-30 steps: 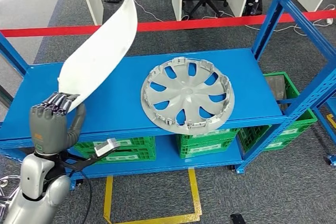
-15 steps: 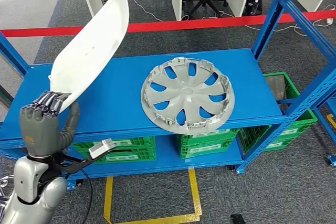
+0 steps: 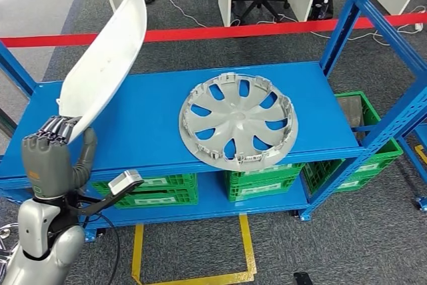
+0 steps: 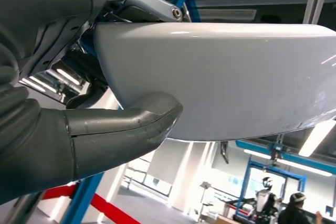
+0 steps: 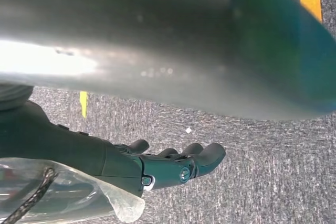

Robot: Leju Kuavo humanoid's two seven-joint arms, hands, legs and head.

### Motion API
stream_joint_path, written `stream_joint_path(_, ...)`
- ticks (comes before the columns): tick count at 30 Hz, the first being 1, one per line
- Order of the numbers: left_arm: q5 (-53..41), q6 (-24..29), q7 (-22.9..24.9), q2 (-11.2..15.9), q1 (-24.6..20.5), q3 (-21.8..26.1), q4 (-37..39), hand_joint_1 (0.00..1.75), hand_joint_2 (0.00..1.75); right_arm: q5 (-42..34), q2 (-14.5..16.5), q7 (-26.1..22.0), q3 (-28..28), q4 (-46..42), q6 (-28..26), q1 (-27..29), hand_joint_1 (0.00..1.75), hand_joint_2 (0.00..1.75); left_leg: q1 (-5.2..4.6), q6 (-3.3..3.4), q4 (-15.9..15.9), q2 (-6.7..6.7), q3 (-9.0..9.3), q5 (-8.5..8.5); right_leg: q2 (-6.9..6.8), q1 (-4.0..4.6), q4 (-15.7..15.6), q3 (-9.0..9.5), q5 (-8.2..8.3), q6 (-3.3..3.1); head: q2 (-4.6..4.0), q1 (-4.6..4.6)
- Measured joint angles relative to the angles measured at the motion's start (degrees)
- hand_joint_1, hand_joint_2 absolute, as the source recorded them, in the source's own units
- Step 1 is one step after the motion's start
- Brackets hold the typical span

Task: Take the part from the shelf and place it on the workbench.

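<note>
— Holding the white curved part [image 3: 105, 58] by its lower end, is that the left robot hand [image 3: 50, 158]?

— Yes, it is clasping that end between its dark fingers [image 3: 58, 128] and thick grey thumb [image 3: 85, 155]. The part is standing raised above the left end of the blue shelf [image 3: 151, 118], slanting up and away from the robot, touching nothing but the robot hand.

— And the left wrist view, what is it showing?

— The thumb [image 4: 126, 124] is pressing against the part's pale, glossy surface [image 4: 222, 77], with the fingers lying on its other side.

— What is the right robot hand [image 5: 174, 163] doing?

— It is hanging over grey carpet, holding nothing, its fingers lying loosely apart and slightly bent.

— What else is sitting on the shelf?

— A silver wheel cover [image 3: 238, 119] is lying flat at the middle of the top deck, well apart from the part, its near rim reaching the deck's front edge. Green crates [image 3: 257, 181] are standing on the lower deck, and another green crate [image 3: 375, 145] is sitting to the right, beyond the blue upright. A red line [image 3: 241, 31] is running above the floor behind the shelf.
</note>
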Motion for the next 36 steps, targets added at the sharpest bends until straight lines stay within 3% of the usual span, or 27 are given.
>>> stream_joint_path(22,-1.22,0.00,2.13,2.30,2.86,0.82,-1.14,1.75,1.75,0.10,0.72,0.12,0.00,0.00,-1.11,0.02,0.00,0.00,0.00,0.00,0.00,0.00,-0.01,0.00,0.02,0.00,0.00,-0.01,0.00,0.00,0.00,0.00)
stream_joint_path(26,-1.23,0.02,2.21,3.62,5.30,2.67,-2.90,1.75,1.75,0.38,1.71,0.42,0.04,0.00,-1.81,0.02,0.00,0.00,-0.21,0.85,0.45,-0.01,-0.13,-0.10,-0.01,-0.29,-0.38,0.06,0.37,0.56,0.00,-0.05)
stream_joint_path(28,-1.25,0.03,2.21,4.09,6.30,3.53,-3.76,1.75,1.75,0.51,2.14,0.63,0.08,0.00,-2.05,0.00,0.00,0.00,0.05,1.39,-0.72,0.15,0.24,0.75,-0.02,-0.13,-0.51,0.06,0.23,0.93,0.00,-0.01)
stream_joint_path(30,-1.28,0.09,2.20,4.33,7.14,4.25,-4.42,1.75,1.75,0.58,2.36,0.76,0.12,0.00,-2.25,-0.02,0.00,0.00,0.45,1.86,-2.09,0.39,0.54,1.66,-0.11,0.00,2.23,-1.22,-2.10,1.14,0.00,0.09)
stream_joint_path(33,-1.30,0.15,2.20,4.65,8.56,5.19,-4.85,1.75,1.75,0.61,2.57,0.81,0.21,0.00,-2.33,-0.01,0.00,0.00,0.61,1.86,-2.25,0.60,0.09,2.01,-0.18,-0.25,12.50,-5.56,-7.24,1.70,0.00,0.11)
stream_joint_path(34,-1.30,0.15,2.19,4.78,9.10,5.48,-4.91,1.75,1.75,0.61,2.64,0.84,0.25,0.00,-2.35,0.02,0.00,0.00,0.67,1.76,-2.13,0.63,-0.09,2.07,-0.21,-0.38,14.21,-6.15,-7.45,1.94,0.00,0.10)
stream_joint_path(35,-1.30,0.15,2.18,4.89,9.61,5.75,-4.98,1.75,1.75,0.62,2.69,0.85,0.28,0.00,-2.37,0.03,0.00,0.00,0.79,1.61,-1.95,0.64,-0.25,2.10,-0.25,-0.52,13.78,-5.71,-6.53,2.17,0.00,0.11)
stream_joint_path(36,-1.30,0.15,2.18,4.98,10.06,6.04,-5.09,1.75,1.75,0.63,2.73,0.87,0.32,0.00,-2.39,0.01,0.00,0.00,0.99,1.39,-1.66,0.62,-0.42,2.07,-0.29,-0.70,11.13,-4.18,-4.70,2.39,0.00,0.11)
